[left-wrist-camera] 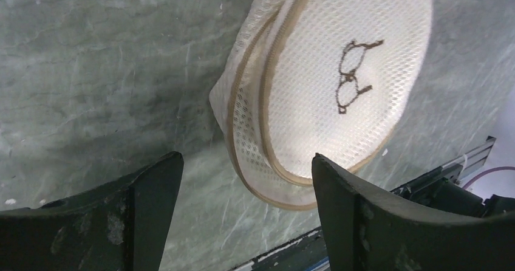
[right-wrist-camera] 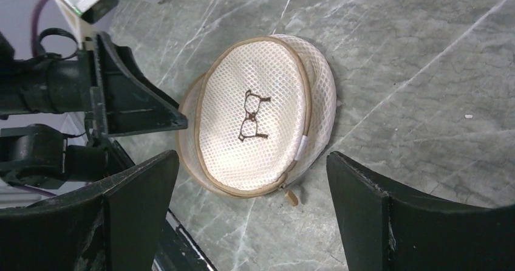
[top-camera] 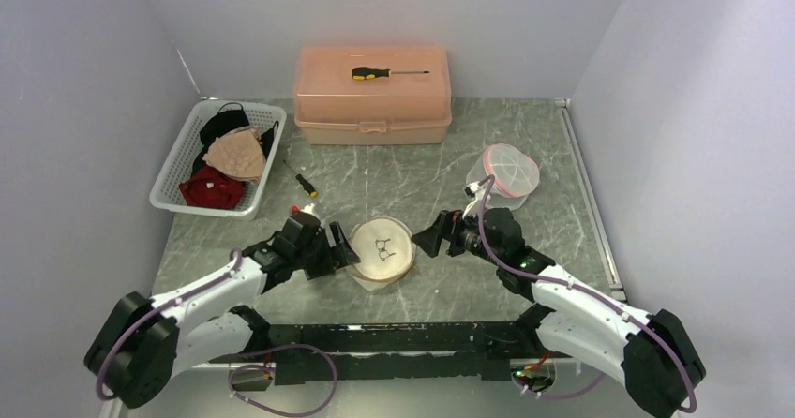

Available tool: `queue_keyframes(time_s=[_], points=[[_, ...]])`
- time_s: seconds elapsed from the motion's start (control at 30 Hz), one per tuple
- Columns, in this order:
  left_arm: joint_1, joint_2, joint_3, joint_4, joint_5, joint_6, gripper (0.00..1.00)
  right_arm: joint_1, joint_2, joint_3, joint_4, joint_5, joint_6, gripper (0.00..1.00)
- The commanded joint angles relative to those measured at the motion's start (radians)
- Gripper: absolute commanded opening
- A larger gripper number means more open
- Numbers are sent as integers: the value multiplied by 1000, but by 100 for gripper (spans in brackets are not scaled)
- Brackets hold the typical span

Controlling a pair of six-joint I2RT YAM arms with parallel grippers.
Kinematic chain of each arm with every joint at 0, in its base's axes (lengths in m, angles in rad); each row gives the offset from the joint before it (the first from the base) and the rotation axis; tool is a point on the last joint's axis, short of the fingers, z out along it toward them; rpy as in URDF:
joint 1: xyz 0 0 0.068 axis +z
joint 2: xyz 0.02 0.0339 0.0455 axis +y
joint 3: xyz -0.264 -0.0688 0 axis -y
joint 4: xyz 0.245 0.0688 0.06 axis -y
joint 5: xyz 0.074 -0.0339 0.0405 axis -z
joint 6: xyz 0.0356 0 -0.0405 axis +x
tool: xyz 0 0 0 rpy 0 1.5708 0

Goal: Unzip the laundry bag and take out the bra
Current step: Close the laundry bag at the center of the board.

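Observation:
The laundry bag (top-camera: 382, 249) is a round white mesh pouch with tan trim and a small brown bra emblem, lying on the table between my grippers. It looks zipped. Its tan zip pull (right-wrist-camera: 293, 196) sticks out at the rim in the right wrist view. The bra inside is hidden. My left gripper (top-camera: 342, 249) is open at the bag's left edge, and the bag (left-wrist-camera: 328, 89) lies just ahead of its fingers. My right gripper (top-camera: 427, 240) is open a little right of the bag (right-wrist-camera: 255, 119). The left gripper's finger (right-wrist-camera: 133, 107) shows beside the bag.
A white basket (top-camera: 169, 179) of bras stands at the back left. A pink box (top-camera: 373, 109) with a screwdriver (top-camera: 386, 72) on top stands at the back. A pink-trimmed mesh bag (top-camera: 511, 170) lies behind the right arm. A small screwdriver (top-camera: 306, 185) lies near the basket.

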Motion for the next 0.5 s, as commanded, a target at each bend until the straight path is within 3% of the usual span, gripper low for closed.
queue_keyframes(time_s=[0.0,0.23,0.47], points=[[0,102,31,114,41,4,82,-3,-23,12,6,13,-14,96],[1,202,75,97,7,-8,72,-3,-69,3,-27,41,-16,95],[1,244,80,111,-10,-9,51,-4,-102,4,-70,73,-39,95]])
